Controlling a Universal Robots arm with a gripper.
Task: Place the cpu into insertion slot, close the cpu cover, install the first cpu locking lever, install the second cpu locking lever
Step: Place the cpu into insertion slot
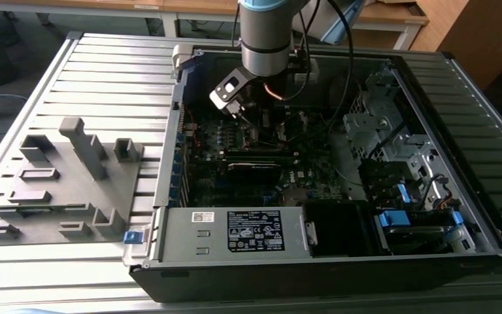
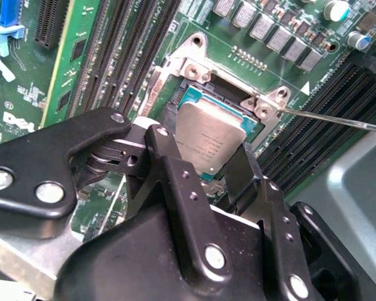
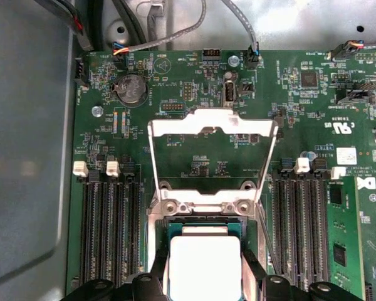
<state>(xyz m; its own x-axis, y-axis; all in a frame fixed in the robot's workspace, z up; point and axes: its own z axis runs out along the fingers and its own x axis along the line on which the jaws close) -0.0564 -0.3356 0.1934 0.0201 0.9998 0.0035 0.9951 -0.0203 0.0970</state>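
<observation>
A slatted metal table (image 1: 94,72) is carrying an open computer case (image 1: 321,278), and the insertion slot (image 2: 222,86) is lying inside this case on the green motherboard (image 3: 225,81). The robot arm (image 1: 270,39) is reaching down into the case, right above the insertion slot. A grey plastic holder (image 1: 59,183) is standing on the table well apart from the insertion slot, outside the case, toward the exterior view's left. A labelled power supply box (image 1: 233,232) is sitting inside the case, on the side of the insertion slot that is nearer to the exterior camera.

Long black memory slots (image 3: 109,232) are running just beside the insertion slot on two opposite sides. The cpu cover (image 3: 210,122) is standing open, swung away from the insertion slot and hinged at its edge.

The black jaws are pinching the cpu (image 2: 207,141) (image 3: 203,266) by two opposite edges, directly over the insertion slot. The cpu is not sitting fully inside the slot but is held a little above it. A thin metal lever (image 2: 338,119) is pointing away from one corner of the insertion slot, not locked down.
</observation>
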